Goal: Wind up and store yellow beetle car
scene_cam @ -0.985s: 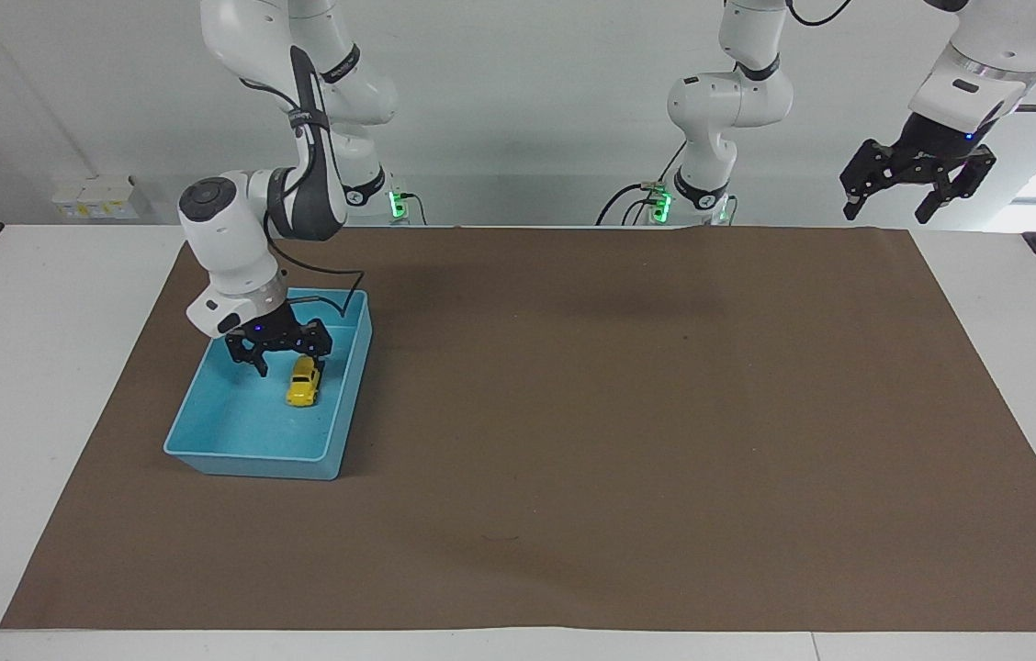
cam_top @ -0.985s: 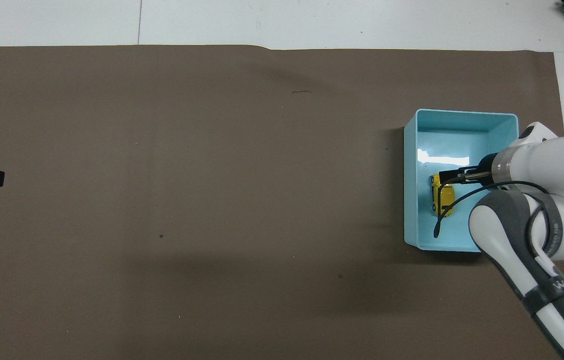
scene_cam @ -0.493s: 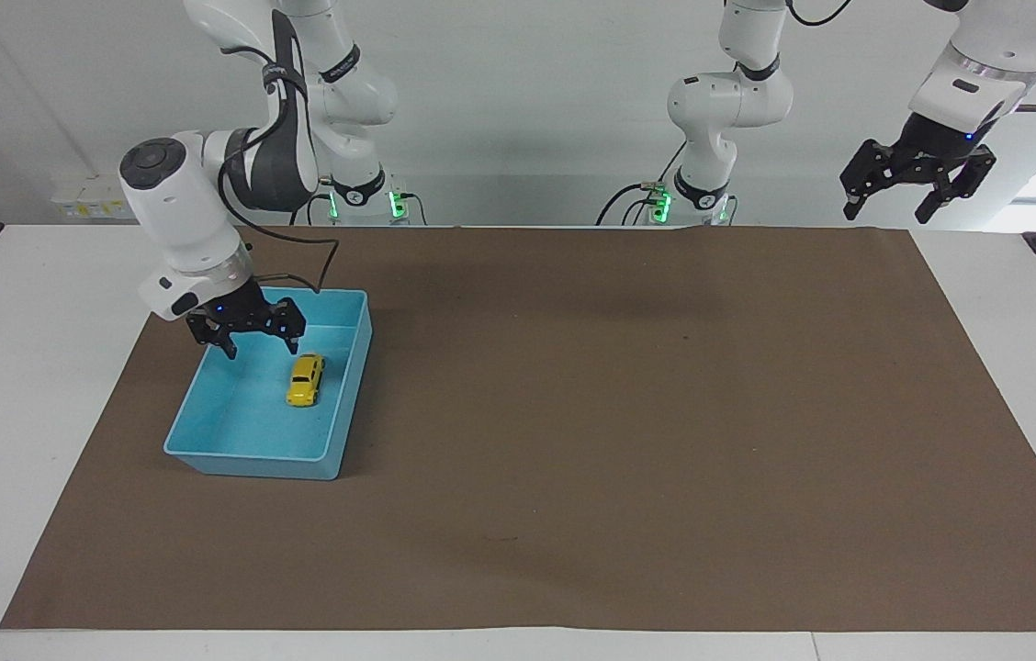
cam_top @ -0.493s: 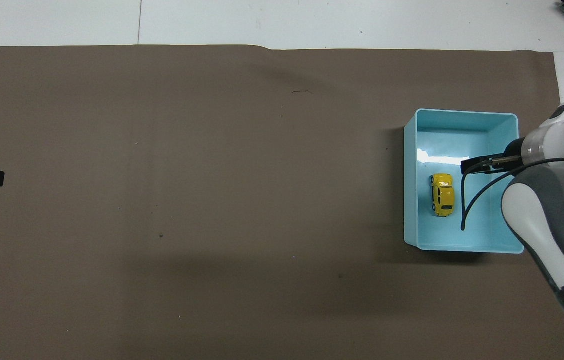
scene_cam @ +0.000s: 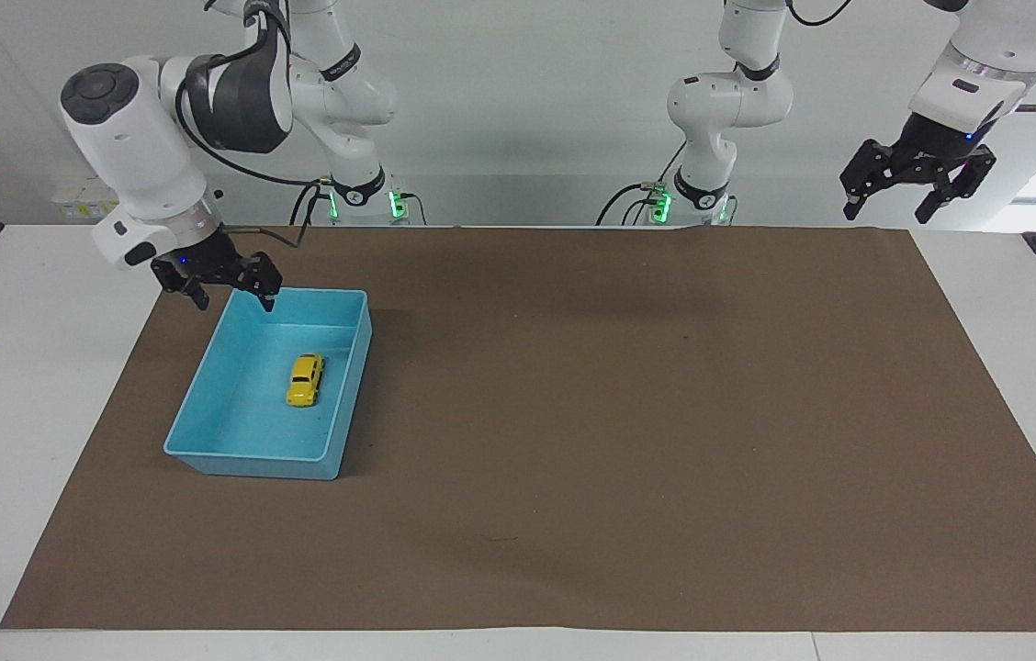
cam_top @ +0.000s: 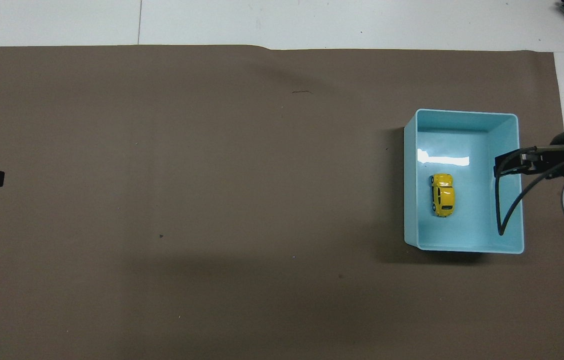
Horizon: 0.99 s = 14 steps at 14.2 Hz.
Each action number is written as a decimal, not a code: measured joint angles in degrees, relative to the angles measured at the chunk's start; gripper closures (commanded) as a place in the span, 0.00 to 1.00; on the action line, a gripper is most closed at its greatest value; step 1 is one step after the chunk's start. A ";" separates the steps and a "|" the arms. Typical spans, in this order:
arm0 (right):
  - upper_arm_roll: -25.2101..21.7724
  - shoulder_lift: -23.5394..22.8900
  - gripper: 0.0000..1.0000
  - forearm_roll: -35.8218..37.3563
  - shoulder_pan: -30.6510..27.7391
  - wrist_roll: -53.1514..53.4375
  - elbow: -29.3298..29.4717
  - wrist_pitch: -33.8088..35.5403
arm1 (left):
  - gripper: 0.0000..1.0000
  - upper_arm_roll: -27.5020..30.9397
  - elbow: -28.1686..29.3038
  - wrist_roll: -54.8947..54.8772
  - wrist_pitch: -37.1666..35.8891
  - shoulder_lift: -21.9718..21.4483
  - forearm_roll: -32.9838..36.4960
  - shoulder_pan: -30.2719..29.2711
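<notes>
Car stored in bin, both claws released.
Yellow car (scene_cam: 305, 380) sits on the floor of the blue bin (scene_cam: 206, 404), untouched. Right gripper (scene_cam: 230, 296) hangs empty, fingers apart, over the bin's right rim in the overhead view. Left gripper (scene_cam: 916, 184) waits raised, fingers apart, by the brown mat's (scene_cam: 628, 441) left edge in the overhead view.

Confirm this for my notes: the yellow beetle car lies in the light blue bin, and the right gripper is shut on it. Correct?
Not quite. The yellow beetle car does lie in the light blue bin, but the right gripper is open and empty, raised over the bin's right rim, as the overhead view shows.
</notes>
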State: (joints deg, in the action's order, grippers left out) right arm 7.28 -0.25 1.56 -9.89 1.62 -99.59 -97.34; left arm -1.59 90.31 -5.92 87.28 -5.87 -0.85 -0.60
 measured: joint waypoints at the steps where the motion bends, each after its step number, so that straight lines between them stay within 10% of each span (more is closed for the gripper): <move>1: 0.30 0.75 0.00 -0.02 0.25 1.09 0.75 1.66 | 0.00 0.00 0.00 0.00 0.00 0.00 0.00 0.00; 14: 0.96 -1.10 0.00 -0.09 0.67 -0.04 11.09 11.64 | 0.00 0.00 0.00 0.00 0.00 0.00 0.00 0.00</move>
State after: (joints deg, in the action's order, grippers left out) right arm 8.24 -1.35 1.46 -9.22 1.58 -88.49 -85.69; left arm -1.59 90.31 -5.92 87.28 -5.87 -0.85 -0.60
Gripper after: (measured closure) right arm 0.000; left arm 0.000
